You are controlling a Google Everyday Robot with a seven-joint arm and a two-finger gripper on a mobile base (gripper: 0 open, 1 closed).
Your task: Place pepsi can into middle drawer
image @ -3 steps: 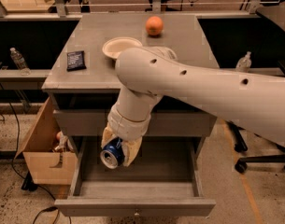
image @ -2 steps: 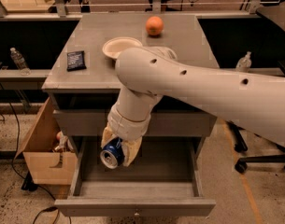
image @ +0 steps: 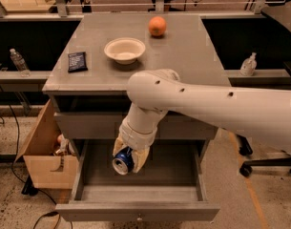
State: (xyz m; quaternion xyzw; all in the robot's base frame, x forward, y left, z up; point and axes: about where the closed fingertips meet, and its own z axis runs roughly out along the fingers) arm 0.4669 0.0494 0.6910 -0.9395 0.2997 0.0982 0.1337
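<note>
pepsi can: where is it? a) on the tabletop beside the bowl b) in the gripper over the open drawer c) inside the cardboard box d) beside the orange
B: the gripper is closed around the can, holding it tilted over the open middle drawer, well below the tabletop.
</note>
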